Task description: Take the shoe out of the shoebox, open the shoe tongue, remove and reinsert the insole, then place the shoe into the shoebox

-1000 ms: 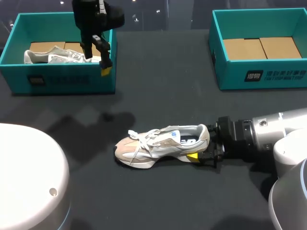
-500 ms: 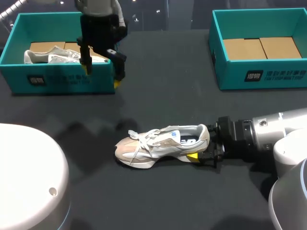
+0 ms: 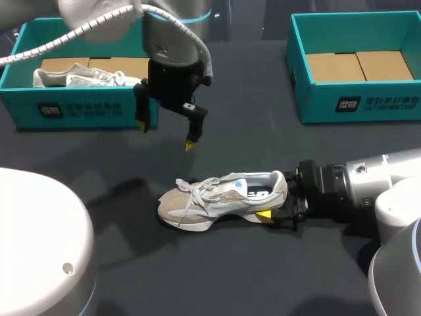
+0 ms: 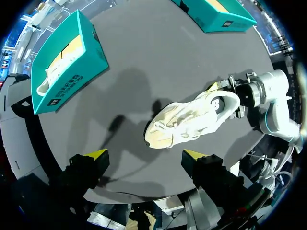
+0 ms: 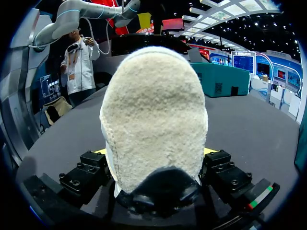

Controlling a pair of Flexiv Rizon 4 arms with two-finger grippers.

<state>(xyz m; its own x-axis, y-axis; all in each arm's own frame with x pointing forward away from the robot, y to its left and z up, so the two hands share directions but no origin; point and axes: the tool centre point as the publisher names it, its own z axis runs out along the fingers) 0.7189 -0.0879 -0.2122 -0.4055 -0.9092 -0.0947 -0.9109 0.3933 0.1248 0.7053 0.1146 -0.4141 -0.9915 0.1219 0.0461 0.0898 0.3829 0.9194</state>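
now, shoe (image 3: pixel 220 197) lies on its sole mid-table, toe toward our left, out of both boxes. right gripper (image 3: pixel 273 214) clamps its heel from both sides, low at the table. left gripper (image 3: pixel 166 135) hangs above the table between left box (image 3: pixel 99 112) and shoe, jaws wide, holding nothing.

risk, as we judge it: tongue and laces sit far from the heel clamp. a hard or off-centre push by the left fingers could swing the toe, twist the heel loose, or snag a lace loop instead of the tongue.

table (image 3: pixel 263 85) is dark and matte, likely grippy. left box holds a second shoe (image 3: pixel 79 76). right box (image 3: pixel 358 105) shows bare cardboard. both stand well apart from the work.
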